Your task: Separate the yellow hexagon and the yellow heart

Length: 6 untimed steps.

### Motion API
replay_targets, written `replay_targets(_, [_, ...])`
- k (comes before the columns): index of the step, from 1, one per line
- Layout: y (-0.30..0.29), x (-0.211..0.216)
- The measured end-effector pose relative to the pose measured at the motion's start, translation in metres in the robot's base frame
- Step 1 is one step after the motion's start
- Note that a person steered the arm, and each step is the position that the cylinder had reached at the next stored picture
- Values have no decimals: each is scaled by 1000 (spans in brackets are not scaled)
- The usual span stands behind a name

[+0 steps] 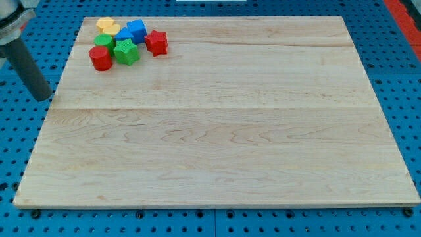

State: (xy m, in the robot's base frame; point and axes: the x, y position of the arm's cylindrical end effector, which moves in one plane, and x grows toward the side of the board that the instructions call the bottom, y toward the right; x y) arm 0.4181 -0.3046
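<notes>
Two yellow blocks lie touching at the board's top left corner: one (103,24) at the very top, the other (112,30) just below and right of it. Which is the hexagon and which the heart cannot be made out. They are at the top of a tight cluster with a blue block (137,29), a green block (102,41), a green star (125,52), a red block (100,59) and a red star (156,42). My tip (43,97) is off the board's left edge, below and left of the cluster, touching no block.
The wooden board (217,131) rests on a blue perforated table (20,151). The dark rod slants up to the view's top left corner.
</notes>
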Motion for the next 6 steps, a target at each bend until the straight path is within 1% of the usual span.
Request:
replay_targets(1, [0, -12])
replay_targets(2, [0, -61])
replay_targets(3, [4, -94])
replay_targets(4, [20, -129])
replay_targets(5, [22, -158])
replay_targets(6, [38, -180])
